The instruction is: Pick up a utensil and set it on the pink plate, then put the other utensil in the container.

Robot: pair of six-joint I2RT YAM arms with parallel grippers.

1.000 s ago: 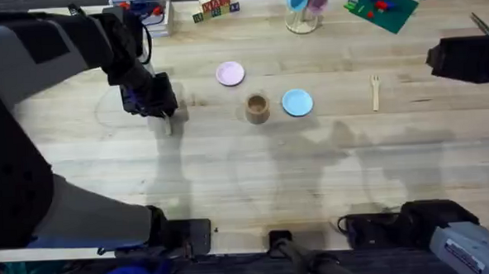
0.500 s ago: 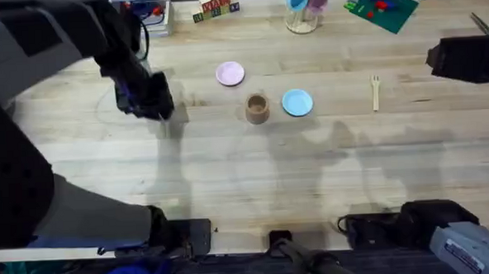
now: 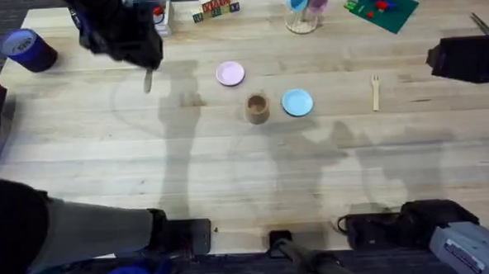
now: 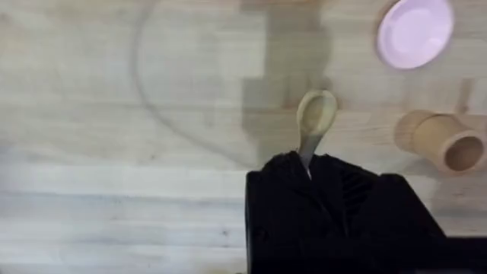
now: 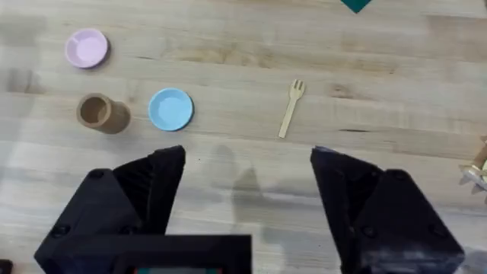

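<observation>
On the pale wooden table [image 3: 229, 171], two small round plates are sitting: the pink plate [image 3: 230, 73] and a light-blue plate [image 3: 297, 102], with one brown cup, the container [image 3: 257, 108], standing between them. The left gripper [image 3: 146, 63] is holding its fingers clamped on the spoon [image 4: 315, 118], bowl jutting beyond them. The right gripper [image 5: 247, 179] is hanging with fingers wide apart, the fork [image 5: 291, 107] lying beyond them.

Readable letters on the toy blocks at the back.
</observation>
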